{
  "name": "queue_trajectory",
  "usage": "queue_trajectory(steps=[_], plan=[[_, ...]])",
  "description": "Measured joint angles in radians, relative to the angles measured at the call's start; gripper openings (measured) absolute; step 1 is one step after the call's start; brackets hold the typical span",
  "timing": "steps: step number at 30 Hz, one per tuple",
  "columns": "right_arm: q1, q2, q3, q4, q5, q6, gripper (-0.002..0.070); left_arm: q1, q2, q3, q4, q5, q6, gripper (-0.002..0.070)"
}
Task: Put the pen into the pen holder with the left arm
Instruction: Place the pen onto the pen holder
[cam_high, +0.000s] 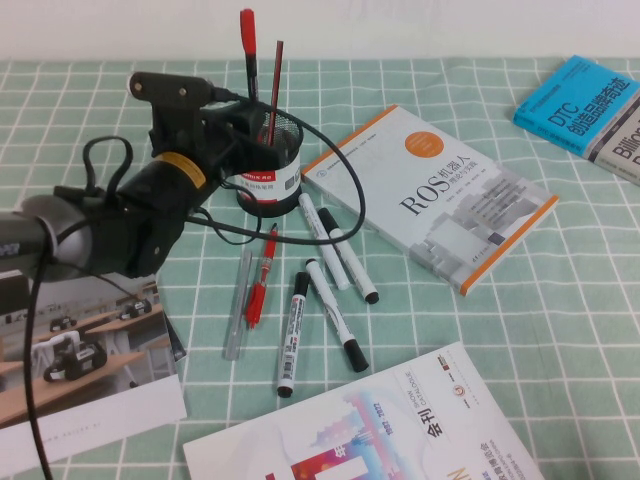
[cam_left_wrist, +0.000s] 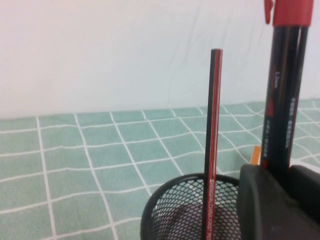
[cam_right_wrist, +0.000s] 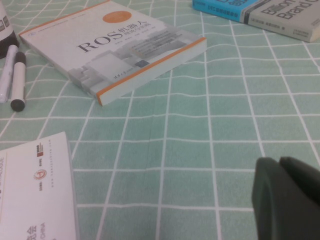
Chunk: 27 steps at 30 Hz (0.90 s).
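Note:
My left gripper (cam_high: 243, 118) is shut on the pen (cam_high: 248, 45), which stands upright with its red cap on top. It hovers at the near-left rim of the pen holder (cam_high: 272, 180), a black mesh cup with a red-and-white label. In the left wrist view the pen (cam_left_wrist: 281, 100) rises between the black fingers (cam_left_wrist: 260, 200) of the left gripper (cam_left_wrist: 285, 175), beside the pen holder's rim (cam_left_wrist: 170, 200). The pen's lower end is hidden, so I cannot tell if it is inside the cup. A thin dark-red stick (cam_high: 273, 85) stands in the cup. My right gripper (cam_right_wrist: 287, 172) is shut above bare cloth.
Several black-and-white markers (cam_high: 335, 300), a red pen with a clear barrel (cam_high: 260, 280) and a clear tube (cam_high: 238, 305) lie just in front of the cup. A ROS book (cam_high: 440, 195) lies to the right, blue books (cam_high: 590, 105) far right, a magazine (cam_high: 400, 430) and a photo card (cam_high: 80, 370) near the front.

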Motion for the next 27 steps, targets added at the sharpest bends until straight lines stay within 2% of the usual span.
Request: queue_trajectory(steps=[16, 18, 24, 27], plan=[[0.000, 0.000, 0.000, 0.000, 0.000, 0.000, -0.0022, 0.000, 0.034, 0.000, -0.056, -0.002, 0.041, 0.0060], [0.000, 0.000, 0.000, 0.000, 0.000, 0.000, -0.0022, 0.000, 0.034, 0.000, -0.057, 0.003, 0.050, 0.0083], [0.000, 0.000, 0.000, 0.000, 0.000, 0.000, -0.0022, 0.000, 0.034, 0.000, -0.060, 0.011, 0.057, 0.0224], [0.000, 0.000, 0.000, 0.000, 0.000, 0.000, -0.0022, 0.000, 0.034, 0.000, -0.068, 0.013, 0.070, 0.0267]])
